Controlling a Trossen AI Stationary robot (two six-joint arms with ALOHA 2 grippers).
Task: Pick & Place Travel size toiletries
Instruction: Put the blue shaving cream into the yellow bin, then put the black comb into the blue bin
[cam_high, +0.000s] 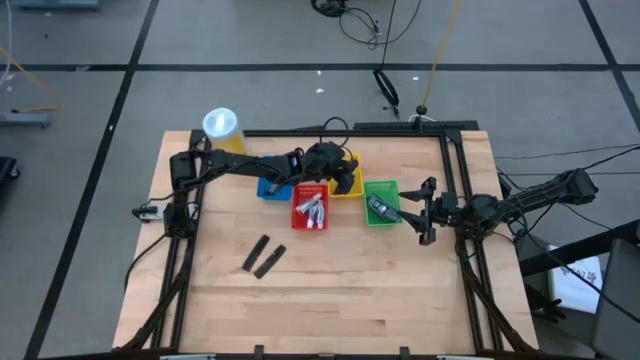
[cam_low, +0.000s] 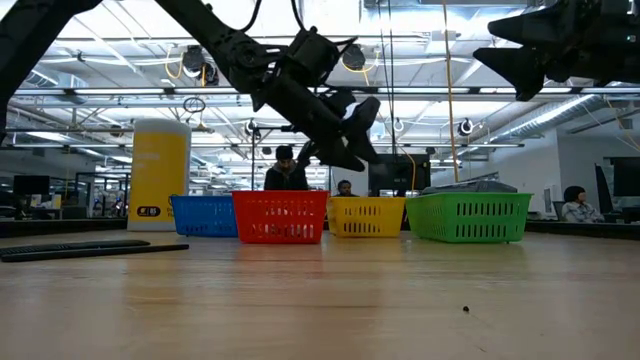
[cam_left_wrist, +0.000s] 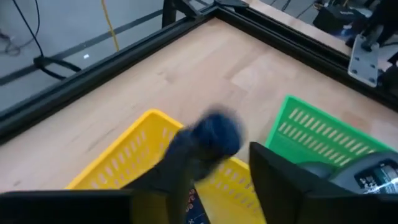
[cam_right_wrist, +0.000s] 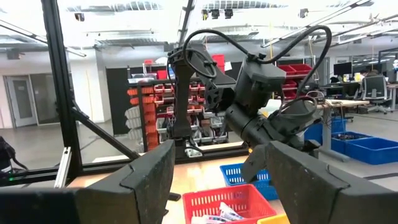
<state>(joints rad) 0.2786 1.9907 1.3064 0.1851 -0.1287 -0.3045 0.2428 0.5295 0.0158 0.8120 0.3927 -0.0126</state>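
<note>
Hovering over the yellow basket, the left gripper was releasing a blue item; letting go off-centre risked it missing the basket. Right gripper waited open right of the green basket.

No lettering can be read anywhere. The yellow canister carries a small dark label near its base in the low view, but its marks are too small to make out. In the left wrist view, a dark grey piece in the green basket shows faint white printing, blurred beyond reading. A dark packet in the yellow basket shows specks of print, also illegible.
</note>
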